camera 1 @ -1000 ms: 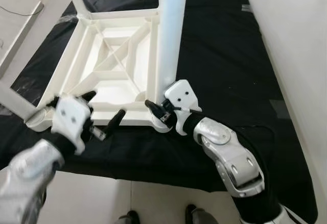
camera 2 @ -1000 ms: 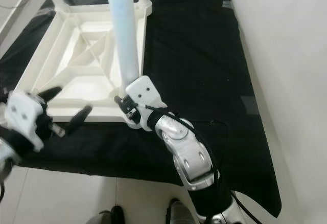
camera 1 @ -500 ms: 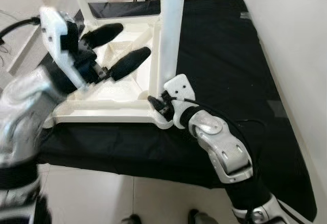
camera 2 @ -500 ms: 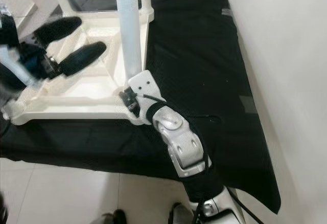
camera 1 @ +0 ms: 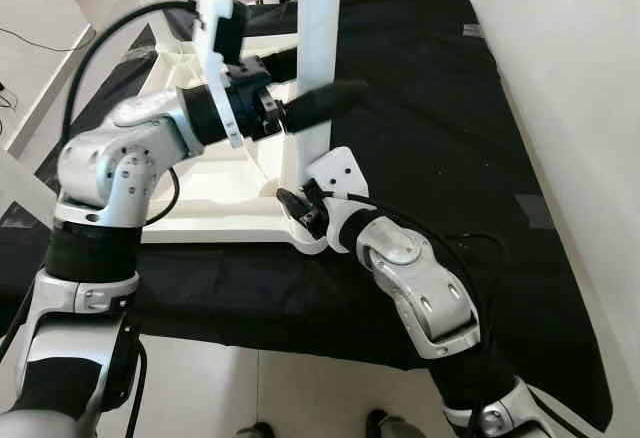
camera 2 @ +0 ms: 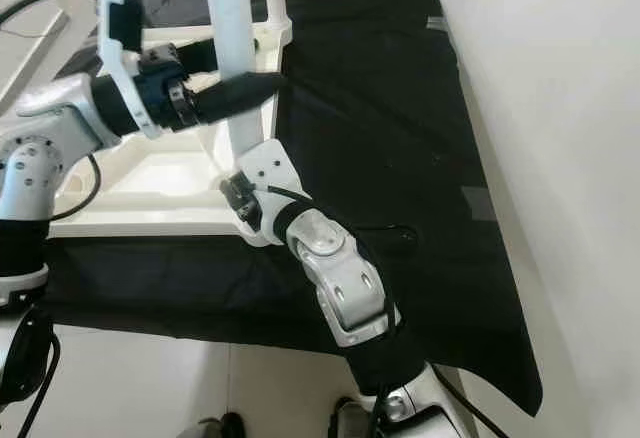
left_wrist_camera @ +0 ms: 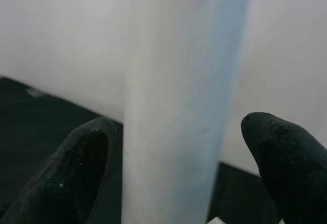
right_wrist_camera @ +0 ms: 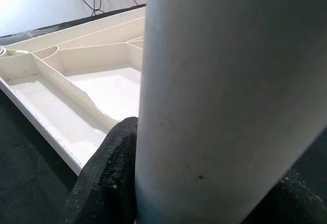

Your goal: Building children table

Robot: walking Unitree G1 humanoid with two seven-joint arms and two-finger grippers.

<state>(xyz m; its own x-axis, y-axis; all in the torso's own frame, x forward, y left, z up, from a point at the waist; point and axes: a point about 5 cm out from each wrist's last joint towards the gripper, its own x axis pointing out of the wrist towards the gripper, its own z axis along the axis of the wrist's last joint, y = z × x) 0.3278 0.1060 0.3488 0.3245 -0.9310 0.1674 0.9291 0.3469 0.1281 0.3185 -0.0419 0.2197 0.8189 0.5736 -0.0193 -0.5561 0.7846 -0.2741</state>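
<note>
1. Since the earlier frames, the left gripper [camera 1: 312,78] has risen from the near edge of the table top up to the standing leg, while the right gripper [camera 1: 292,208] has stayed at the foot of that leg.
2. Nearest to the robot, a black cloth [camera 1: 430,128] covers the work surface, and its near edge hangs toward the pale floor [camera 1: 250,388].
3. On the cloth, the white children table top [camera 1: 215,183] lies upside down, so its ribbed underside faces up.
4. The right gripper is clenched around the base of the white table leg [camera 1: 318,28], at the near right corner of the table top; in the right wrist view one black finger [right_wrist_camera: 104,178] presses against the leg [right_wrist_camera: 214,96].
5. The leg stands upright in that corner.
6. Higher on the same leg, the left gripper is spread wide, with one finger on each side of the leg.
7. In the left wrist view, gaps are visible between the leg [left_wrist_camera: 179,101] and both fingertips [left_wrist_camera: 76,168], so the fingers do not touch it.
8. Farther back, another white leg [camera 1: 150,8] rises from the far left corner of the table top.
</note>
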